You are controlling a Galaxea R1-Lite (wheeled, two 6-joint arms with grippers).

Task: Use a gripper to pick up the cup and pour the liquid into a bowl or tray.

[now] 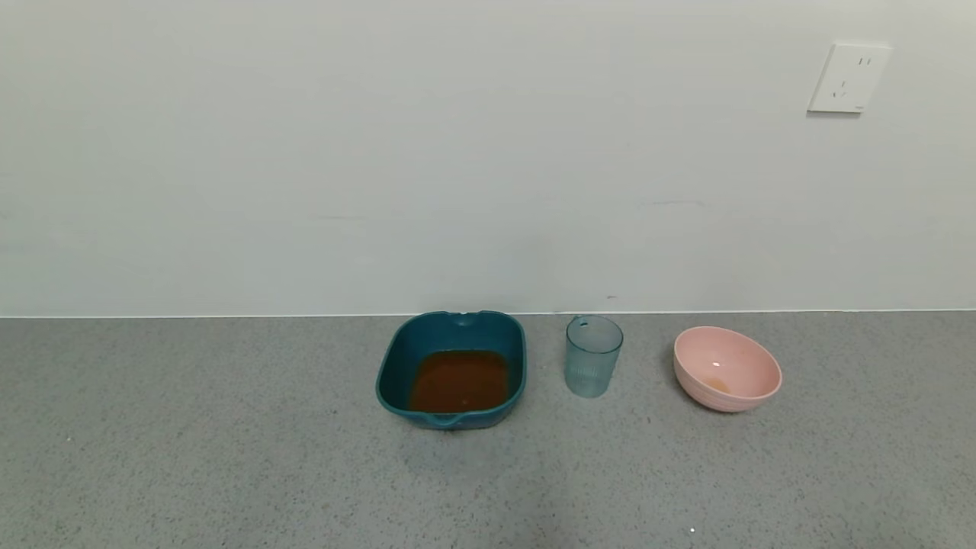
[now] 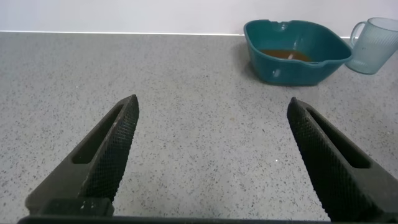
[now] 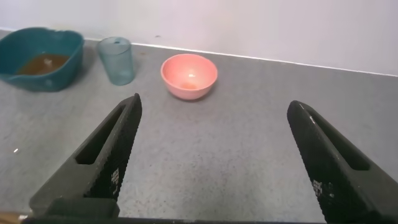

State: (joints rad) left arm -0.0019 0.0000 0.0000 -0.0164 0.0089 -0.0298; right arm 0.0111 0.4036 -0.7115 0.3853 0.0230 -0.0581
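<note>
Three vessels in a row on the counter: teal tray holding the liquid, upright cup apparently empty, pink bowl. Left gripper and right gripper spread, holding nothing, well apart from them; pouring appears complete.

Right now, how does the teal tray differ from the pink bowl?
The teal tray is rounded-square with lip handles; the pink bowl is round. The tray is the larger dish. The tray holds reddish-brown liquid; the bowl shows only a faint trace at its bottom. Both stand upright on the grey counter, flanking the cup.
</note>
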